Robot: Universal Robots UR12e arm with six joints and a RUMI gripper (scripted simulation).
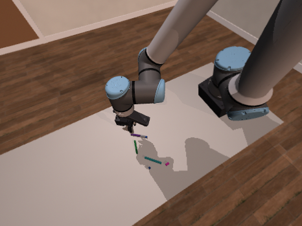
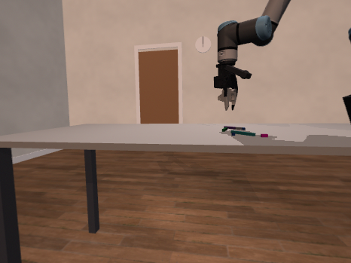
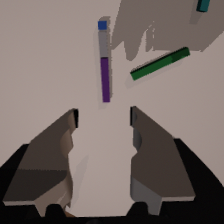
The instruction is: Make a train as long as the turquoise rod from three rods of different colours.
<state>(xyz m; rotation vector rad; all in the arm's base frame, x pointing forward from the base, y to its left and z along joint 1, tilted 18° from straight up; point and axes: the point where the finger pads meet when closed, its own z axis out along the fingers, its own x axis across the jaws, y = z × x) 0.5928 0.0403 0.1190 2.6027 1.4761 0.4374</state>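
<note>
Pale tabletop (image 1: 81, 178) (image 2: 151, 133) (image 3: 30, 65) seen; purple rod (image 1: 135, 135) (image 2: 229, 126) (image 3: 105, 80) lies beyond fingertips, pointing away, inside long edge; gripper (image 1: 131, 131) (image 2: 230, 109) (image 3: 104, 109) parted, nothing gripped.

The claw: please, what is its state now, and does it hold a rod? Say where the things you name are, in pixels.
Claw (image 1: 131, 132) (image 2: 230, 109) (image 3: 104, 109): open, holding nothing, raised above the table (image 1: 81, 165) (image 2: 113, 136) (image 3: 30, 75).
</note>
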